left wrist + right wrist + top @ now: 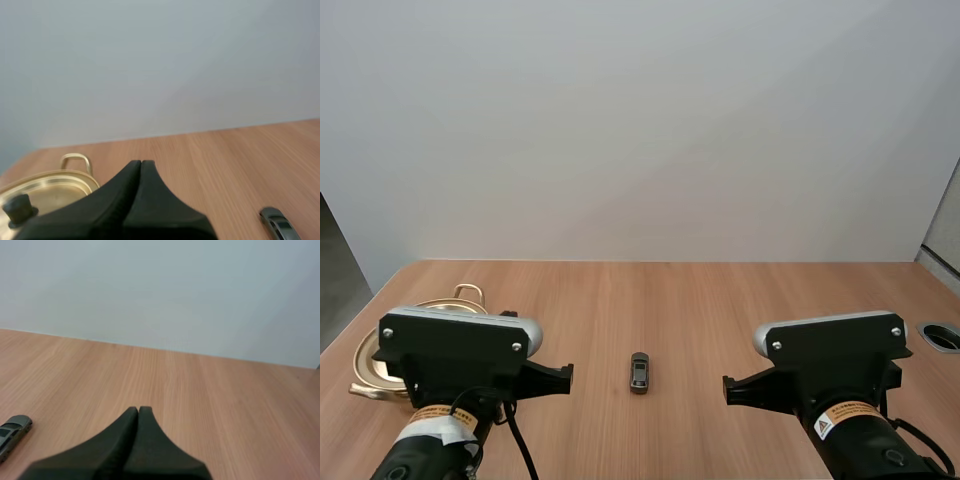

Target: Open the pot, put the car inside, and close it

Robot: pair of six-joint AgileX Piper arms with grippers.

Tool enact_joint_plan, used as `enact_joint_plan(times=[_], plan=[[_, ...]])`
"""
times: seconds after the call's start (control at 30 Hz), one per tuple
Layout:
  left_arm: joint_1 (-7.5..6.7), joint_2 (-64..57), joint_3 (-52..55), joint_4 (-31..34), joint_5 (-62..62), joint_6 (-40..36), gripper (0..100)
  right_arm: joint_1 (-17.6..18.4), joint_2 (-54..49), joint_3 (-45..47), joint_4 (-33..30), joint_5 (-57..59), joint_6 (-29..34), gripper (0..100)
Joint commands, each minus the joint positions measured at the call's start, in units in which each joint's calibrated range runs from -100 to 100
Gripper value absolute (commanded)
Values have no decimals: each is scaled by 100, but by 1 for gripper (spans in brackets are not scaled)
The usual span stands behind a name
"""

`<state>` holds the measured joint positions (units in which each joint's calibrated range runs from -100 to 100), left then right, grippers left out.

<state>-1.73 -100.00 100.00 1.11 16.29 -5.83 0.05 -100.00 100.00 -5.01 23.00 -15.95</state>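
Pot (372,352) of shiny gold-coloured metal, low and round, sits at the left side of a light brown wood-grain table (720,300), partly hidden behind the left arm in the high view. Its matching brushed gold lid (47,192) is on, topped by a small black round knob (19,209), and a thin looped wire handle (76,161) stands out from the far rim. A small dark grey toy car (639,372), long and narrow with a paler roof, lies on bare wood near the middle of the table, between the two arms and well apart from the pot. The left gripper (140,164) hangs above the table just beside the pot, its smooth black fingers pressed together into one wedge, gripping nothing. The right gripper (138,410) is likewise closed on nothing, over bare wood, with the car off to its side.
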Motion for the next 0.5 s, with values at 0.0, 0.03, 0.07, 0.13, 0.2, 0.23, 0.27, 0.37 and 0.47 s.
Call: enact_joint_plan(times=[0.0, 0.03, 0.07, 0.13, 0.2, 0.23, 0.27, 0.37, 0.47], plan=[[0, 0, 0, 1797, -2994, 188, 0, 5, 0, 0, -737, -1647, -3, 0], [0, 0, 0, 2399, -3709, 297, 0, 5, 0, 0, -1069, -2382, -3, 0], [0, 0, -10, 2910, -4085, 448, 0, 5, 0, 0, -1410, -3101, -12, 0], [0, 0, -344, 3244, -3851, 525, 0, 5, 0, 0, -1885, -4300, -12, 0], [0, 0, -864, 2728, -2176, 525, 0, 5, 0, 0, -2008, -5177, -12, 0], [0, 0, -1176, 2473, -1191, 525, 0, 5, 0, 0, -2008, -5527, -12, 0], [0, 0, -1481, 2244, 30, 515, 0, 5, 0, 0, -2008, -5686, -12, 0], [0, 125, -2034, 2463, 2010, -72, 0, 5, 123, -210, -2018, -4997, 23, 0], [0, 444, -2420, 3620, 3123, -1945, 0, 5, 768, -835, -2018, -3442, 407, 0]])
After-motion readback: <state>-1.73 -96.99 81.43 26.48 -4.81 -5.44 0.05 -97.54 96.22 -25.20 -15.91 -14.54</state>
